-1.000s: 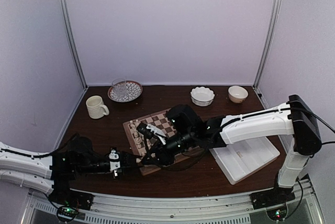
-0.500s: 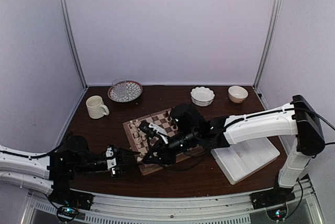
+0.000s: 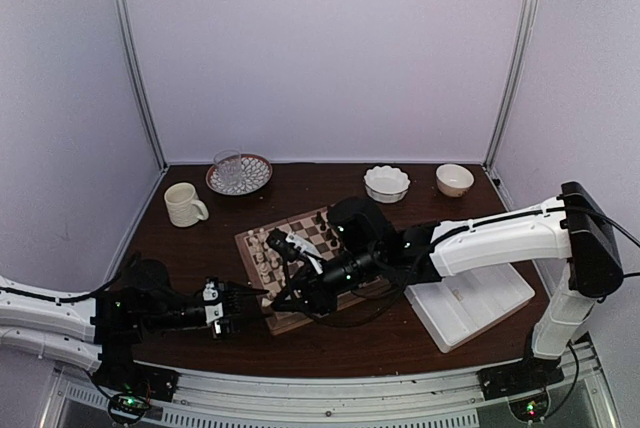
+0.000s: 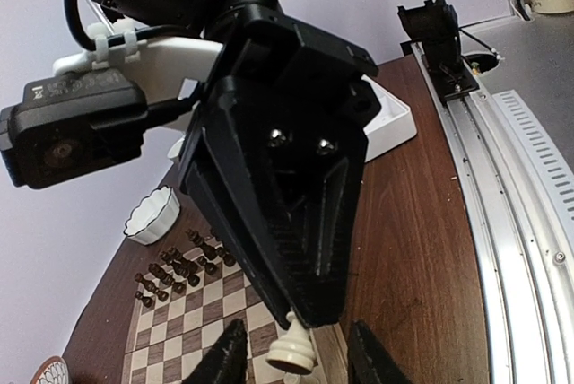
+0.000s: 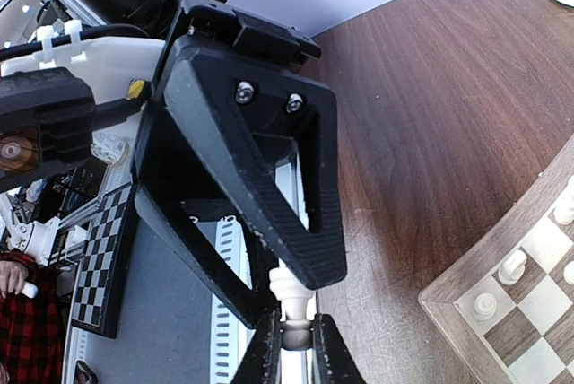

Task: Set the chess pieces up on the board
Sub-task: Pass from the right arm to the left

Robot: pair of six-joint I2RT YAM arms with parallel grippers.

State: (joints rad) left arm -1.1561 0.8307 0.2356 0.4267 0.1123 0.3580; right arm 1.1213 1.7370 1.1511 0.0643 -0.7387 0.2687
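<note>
Pinching one cream chess piece [image 5: 291, 290] in the right gripper [image 5: 296, 350], in the air beside a corner of the board [image 5: 520, 330], I have the left gripper [image 4: 294, 354] with fingers spread either side of it, seemingly to pass it between arms.

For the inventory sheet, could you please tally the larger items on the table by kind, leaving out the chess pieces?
Mug: 1
Plate: 1
Glass: 1
Bowls: 2
Chessboard: 1
Tray: 1
Total: 7
</note>
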